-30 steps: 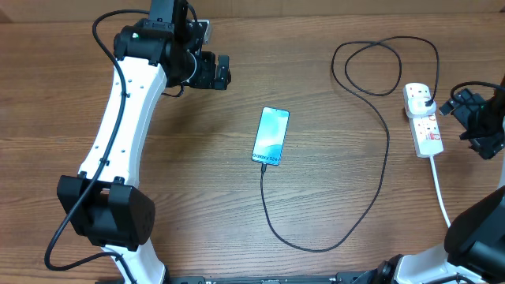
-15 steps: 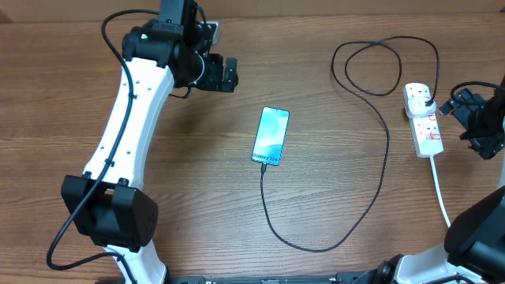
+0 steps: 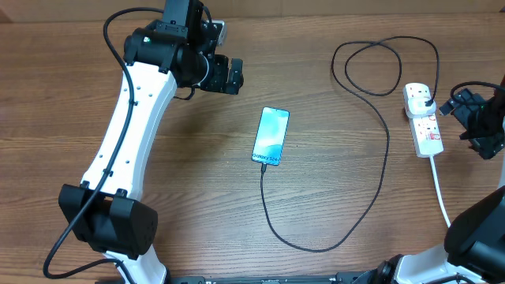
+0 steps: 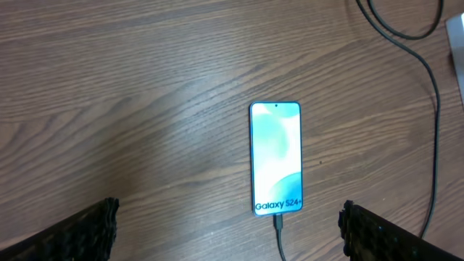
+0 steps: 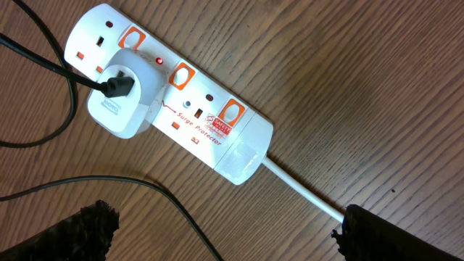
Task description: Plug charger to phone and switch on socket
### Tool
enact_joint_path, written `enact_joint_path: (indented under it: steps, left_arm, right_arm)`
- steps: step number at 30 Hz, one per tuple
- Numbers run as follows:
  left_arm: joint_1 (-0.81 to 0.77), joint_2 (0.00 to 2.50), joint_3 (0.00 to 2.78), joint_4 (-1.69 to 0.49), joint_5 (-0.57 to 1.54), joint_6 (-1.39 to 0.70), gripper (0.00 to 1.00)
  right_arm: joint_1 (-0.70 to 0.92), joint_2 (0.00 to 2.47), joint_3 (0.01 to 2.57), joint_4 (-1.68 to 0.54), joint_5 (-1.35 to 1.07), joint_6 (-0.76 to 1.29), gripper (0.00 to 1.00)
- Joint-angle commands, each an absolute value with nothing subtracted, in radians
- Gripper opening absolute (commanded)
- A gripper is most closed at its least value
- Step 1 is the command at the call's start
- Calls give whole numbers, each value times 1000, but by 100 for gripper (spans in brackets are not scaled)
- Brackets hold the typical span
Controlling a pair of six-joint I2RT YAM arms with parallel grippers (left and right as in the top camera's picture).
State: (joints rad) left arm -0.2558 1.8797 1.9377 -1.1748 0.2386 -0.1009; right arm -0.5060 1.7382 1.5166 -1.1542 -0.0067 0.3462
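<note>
— Worktop (image 3: 197, 205) first: what sort of surface?
— Brown wood grain running across, matt. Of the room, only a pale strip (image 3: 316, 6) shows past the worktop's far edge.
— And the phone (image 3: 271, 136)?
— Flat, screen up and lit, near the middle. The charger (image 3: 386, 158) has its tip in the phone's near edge. Its cable bends off to the phone's right, loops beyond it and ends at a white adapter (image 5: 123, 101) seated in the socket (image 3: 423, 118).
— Where is the socket from the phone?
— Well to its right, flat on the wood, with its white cord (image 3: 442, 197) running toward the near edge. One small red light (image 5: 159, 61) glows beside the adapter.
— Claws?
— The left claw (image 3: 234, 75) hangs beyond and to the left of the phone, spread wide, holding nothing. The right claw (image 3: 464, 120) is past the socket, on the side away from the phone, also wide and empty.
</note>
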Motion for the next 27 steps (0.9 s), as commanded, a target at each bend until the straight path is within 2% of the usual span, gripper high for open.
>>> enact_joint_path:
  steps: [1, 17, 27]
  left_arm:
    - [-263, 1836, 1949, -1179, 201, -89, 100]
    - [-286, 1829, 1949, -1161, 191, -24, 100]
    - [-334, 1829, 1821, -955, 192, 1, 100]
  right_arm:
    - [-506, 1736, 1535, -1154, 5, 343, 100]
    - [-506, 1736, 1535, -1154, 5, 342, 100]
    - [-506, 1736, 1535, -1154, 5, 342, 100]
